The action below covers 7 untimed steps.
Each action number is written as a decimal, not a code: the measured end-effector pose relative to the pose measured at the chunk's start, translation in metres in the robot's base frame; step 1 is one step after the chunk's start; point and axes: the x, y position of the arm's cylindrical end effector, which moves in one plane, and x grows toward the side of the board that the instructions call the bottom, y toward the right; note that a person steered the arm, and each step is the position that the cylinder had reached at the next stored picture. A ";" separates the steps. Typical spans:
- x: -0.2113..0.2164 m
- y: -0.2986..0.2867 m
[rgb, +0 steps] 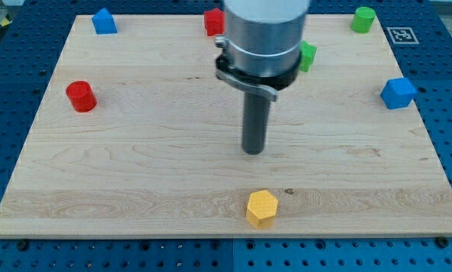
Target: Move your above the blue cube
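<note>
Sitting mid-board, my tip (254,151) is well left of the blue cube (398,93).

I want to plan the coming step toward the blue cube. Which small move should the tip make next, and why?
Probably slide my tip toward the view's right and a little up. It stands near the board's middle, touching no block, while the blue cube sits by the right edge. The path looks free; the green block lies higher, behind the arm.
</note>
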 end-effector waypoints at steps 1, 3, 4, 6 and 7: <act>0.000 0.038; -0.013 0.082; -0.019 0.099; -0.056 0.111; -0.066 0.140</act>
